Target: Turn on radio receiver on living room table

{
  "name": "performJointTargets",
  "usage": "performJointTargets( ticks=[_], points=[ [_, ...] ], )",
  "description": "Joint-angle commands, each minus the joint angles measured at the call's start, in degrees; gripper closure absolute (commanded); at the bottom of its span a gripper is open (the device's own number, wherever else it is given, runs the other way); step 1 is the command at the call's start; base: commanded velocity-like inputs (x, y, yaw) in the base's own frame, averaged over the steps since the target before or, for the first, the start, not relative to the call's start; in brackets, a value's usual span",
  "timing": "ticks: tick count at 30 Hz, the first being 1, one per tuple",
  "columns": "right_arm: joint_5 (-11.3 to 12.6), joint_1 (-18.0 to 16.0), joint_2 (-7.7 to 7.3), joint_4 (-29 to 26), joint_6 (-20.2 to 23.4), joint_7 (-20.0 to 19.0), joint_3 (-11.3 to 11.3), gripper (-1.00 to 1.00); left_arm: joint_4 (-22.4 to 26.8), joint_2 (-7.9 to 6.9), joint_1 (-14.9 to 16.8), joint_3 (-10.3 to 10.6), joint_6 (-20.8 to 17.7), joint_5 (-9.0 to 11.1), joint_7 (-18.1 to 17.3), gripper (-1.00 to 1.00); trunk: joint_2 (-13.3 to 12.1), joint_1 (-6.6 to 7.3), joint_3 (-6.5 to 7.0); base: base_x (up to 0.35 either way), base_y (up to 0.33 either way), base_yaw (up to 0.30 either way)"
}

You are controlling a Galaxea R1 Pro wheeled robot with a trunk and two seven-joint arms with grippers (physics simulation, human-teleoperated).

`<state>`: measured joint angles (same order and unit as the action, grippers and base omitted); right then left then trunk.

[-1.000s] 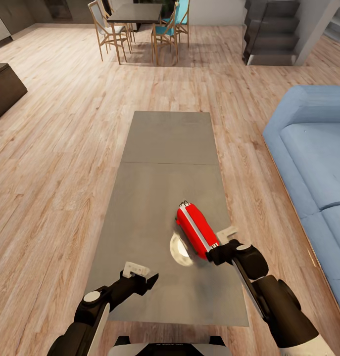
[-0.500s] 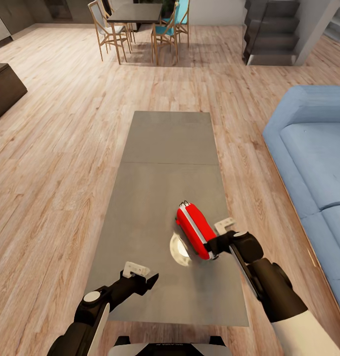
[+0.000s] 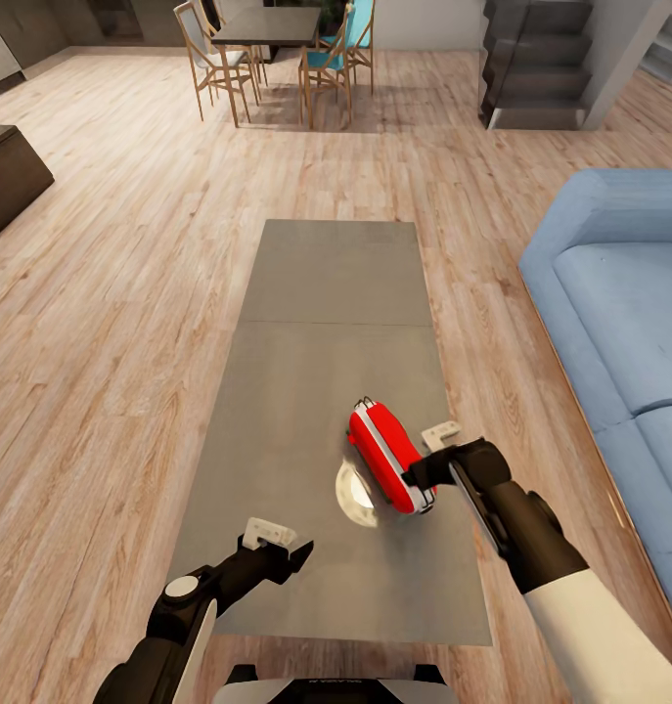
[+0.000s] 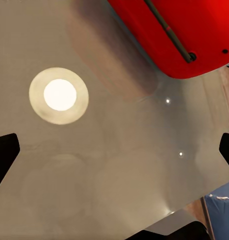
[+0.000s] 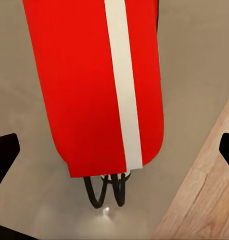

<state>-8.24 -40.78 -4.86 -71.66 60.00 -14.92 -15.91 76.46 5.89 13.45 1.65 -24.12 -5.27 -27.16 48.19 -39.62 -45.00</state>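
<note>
The red radio receiver [image 3: 385, 453] lies on the near right part of the long grey table [image 3: 326, 284], with its white trim band facing up. My right gripper [image 3: 426, 458] is open at the radio's right side, very close to its red shell. In the right wrist view the radio [image 5: 97, 85] spans the space ahead of the spread fingertips [image 5: 4, 155], its thin handle loops showing below it. My left gripper [image 3: 282, 546] hovers open over the table's near left part, apart from the radio [image 4: 179, 35].
A round bright reflection [image 3: 358, 494] shines on the tabletop beside the radio. A blue sofa [image 3: 619, 303] runs along the right. Light wood floor surrounds the table. Far back stand a dark dining table with chairs [image 3: 267, 39], stairs [image 3: 536, 68] and a dark cabinet [image 3: 8, 176].
My right arm has moved forward and left, bringing its open gripper up along the radio's right side. The radio and the left arm have stayed put.
</note>
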Motion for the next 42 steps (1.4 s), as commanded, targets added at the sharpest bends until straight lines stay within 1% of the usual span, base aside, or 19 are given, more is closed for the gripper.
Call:
performJointTargets(
  ticks=[1, 3, 5, 6, 12, 16, 21, 25, 30, 35, 38, 42],
  points=[
    [0.00, -0.55, 0.01, 0.80, 0.00, -0.30, 0.00, -1.00, 0.00, 0.00, 0.00, -0.01, -0.02, 0.00, 0.00, -1.00, 0.00, 0.00, 0.00, 0.000, 0.000, 0.000],
    [-0.05, -1.28, 0.18, 2.00, -0.06, -0.55, 0.00, -1.00, 0.00, 0.00, 0.00, -0.01, 0.00, 0.00, 0.00, -1.00, 0.00, 0.00, 0.00, 0.000, 0.000, 0.000],
    [-0.14, -2.00, 0.74, 3.39, -0.15, -0.67, 0.00, -1.00, 0.00, 0.00, 0.00, -0.02, 0.01, 0.00, -0.01, -1.00, 0.00, 0.00, 0.00, 0.000, 0.000, 0.000],
    [-0.31, -2.44, 1.25, 4.43, -0.39, -0.72, 0.00, -1.00, 0.00, 0.00, 0.00, -0.04, -0.01, 0.00, 0.00, -1.00, 0.00, 0.00, 0.00, 0.000, 0.000, 0.000],
    [-0.68, -3.25, 3.05, 8.34, -2.51, -0.80, 0.00, -1.00, 0.00, 0.00, 0.00, -0.06, 0.00, 0.00, -0.04, -1.00, 0.00, 0.00, 0.00, 0.000, 0.000, 0.000],
    [-0.61, -4.43, 3.28, 10.00, -2.91, -0.81, 0.00, -1.00, 0.00, 0.00, 0.00, -0.06, 0.03, 0.00, -0.02, -1.00, 0.00, 0.00, 0.00, 0.000, 0.000, 0.000],
    [-0.58, -7.41, 3.65, 14.93, -3.96, -0.81, 0.00, -1.00, 0.01, 0.00, 0.00, -0.06, 0.02, 0.00, 0.00, -1.00, 0.00, 0.00, 0.00, 0.000, 0.000, 0.000],
    [-0.61, -8.11, 3.90, 16.75, -5.42, -0.81, 0.00, -1.00, 0.00, 0.00, 0.00, -0.07, 0.01, 0.00, 0.00, -1.00, 0.00, 0.00, 0.00, 0.000, 0.000, 0.000],
    [-0.59, -8.62, 3.97, 17.67, -5.95, -0.81, 0.00, -1.00, 0.01, 0.00, 0.00, -0.07, -0.01, 0.00, 0.00, -1.00, 0.00, 0.00, 0.00, 0.000, 0.000, 0.000],
    [-0.56, -10.90, 4.11, 21.81, -7.54, -0.81, 0.00, -1.00, 0.00, 0.00, 0.00, -0.07, 0.02, 0.00, -0.01, -1.00, 0.00, 0.00, 0.00, 0.000, 0.000, 0.000],
    [-0.54, -11.37, 4.20, 23.23, -8.45, -0.81, 0.00, -1.00, 0.00, 0.00, 0.00, -0.07, 0.02, 0.00, 0.00, -1.00, 0.00, 0.00, 0.00, 0.000, 0.000, 0.000],
    [-0.48, -11.63, 4.82, 24.12, -9.35, -0.81, 0.00, -1.00, 0.01, 0.00, 0.00, -0.07, 0.02, 0.00, 0.00, -1.00, 0.00, 0.00, 0.00, 0.000, 0.000, 0.000]
  ],
)
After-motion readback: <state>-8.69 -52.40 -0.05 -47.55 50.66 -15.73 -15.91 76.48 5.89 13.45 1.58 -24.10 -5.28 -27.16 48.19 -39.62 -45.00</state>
